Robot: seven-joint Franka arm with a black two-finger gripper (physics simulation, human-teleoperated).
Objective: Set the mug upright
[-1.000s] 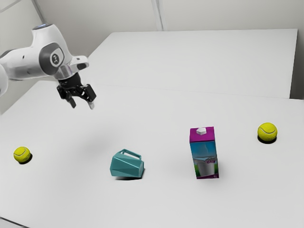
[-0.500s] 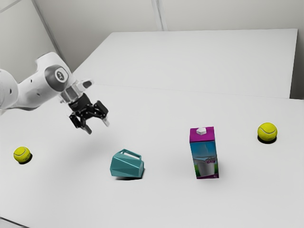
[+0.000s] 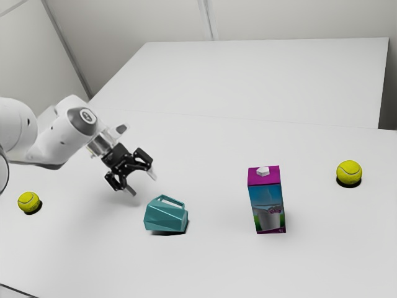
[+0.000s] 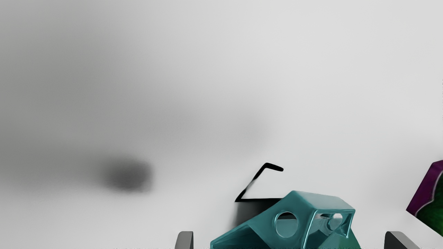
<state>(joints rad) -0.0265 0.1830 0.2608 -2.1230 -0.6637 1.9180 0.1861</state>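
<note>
In the exterior view my gripper (image 3: 142, 184) hangs above the table, just up and to the view's left of the teal mug (image 3: 166, 217). The mug lies on its side, its handle pointing upward. Seen from the wrist, the gripper (image 4: 289, 240) has its two fingertips wide apart, and the mug (image 4: 270, 228) appears between them, not held. Part of the mug is cut off at the picture's edge.
A purple-topped carton (image 3: 268, 202) stands upright on the table (image 3: 211, 267), toward the exterior view's right from the mug. One tennis ball (image 3: 349, 172) rests beyond the carton; another ball (image 3: 28, 202) lies at the exterior view's far left.
My arm has come down and toward the exterior view's right, bringing the gripper closer to the mug. The mug, carton and balls have stayed where they were.
</note>
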